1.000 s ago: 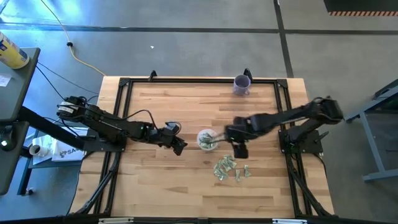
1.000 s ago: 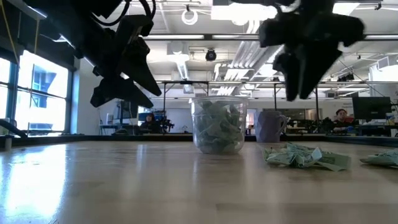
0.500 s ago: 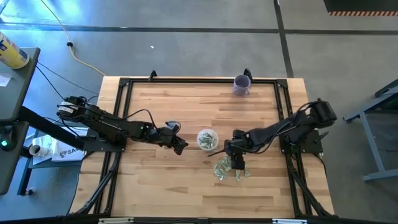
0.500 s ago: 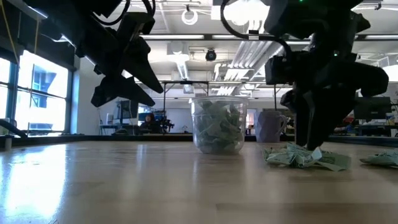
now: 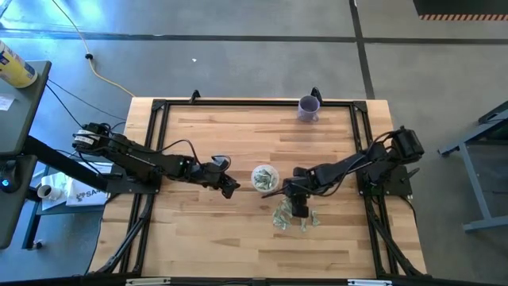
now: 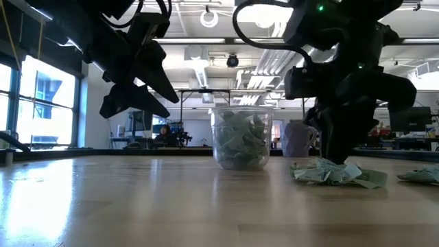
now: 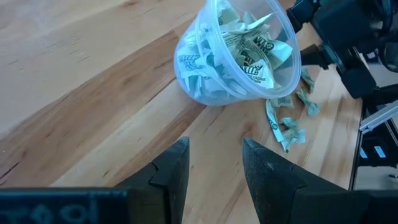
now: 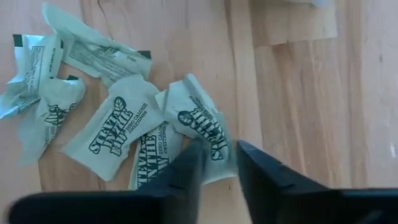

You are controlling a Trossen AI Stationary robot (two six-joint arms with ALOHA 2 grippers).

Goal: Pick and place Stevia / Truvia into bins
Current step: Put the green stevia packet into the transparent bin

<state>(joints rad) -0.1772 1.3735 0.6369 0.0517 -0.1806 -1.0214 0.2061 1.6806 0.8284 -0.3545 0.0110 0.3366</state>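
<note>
Loose pale green and white Stevia sachets (image 5: 290,217) lie in a heap on the wood table, right of and nearer than the clear cup (image 5: 264,177). The cup stands upright and is filled with sachets (image 7: 249,46). My right gripper (image 8: 217,167) is down on the heap (image 6: 336,173), fingers pointing down, shut on one sachet. My left gripper (image 7: 214,168) hovers open just left of the cup (image 6: 240,140), above the table, touching nothing. My right gripper pinches one white Stevia sachet at its edge (image 8: 211,140) between the two fingertips, coming from above and pointing down. The sachet still lies flat on the table among the others. How far back it reaches between the fingers does not show.
A purple cup (image 5: 309,107) stands at the table's far edge, right of centre. A few stray sachets (image 6: 422,175) lie right of the heap. Black frame rails run along the table's sides. Bare wood lies left of and nearer than the clear cup.
My right gripper has come down from beside the cup onto the sachet heap, moving toward the near edge and then a little left. The left arm, the cup and the heap have kept still.
</note>
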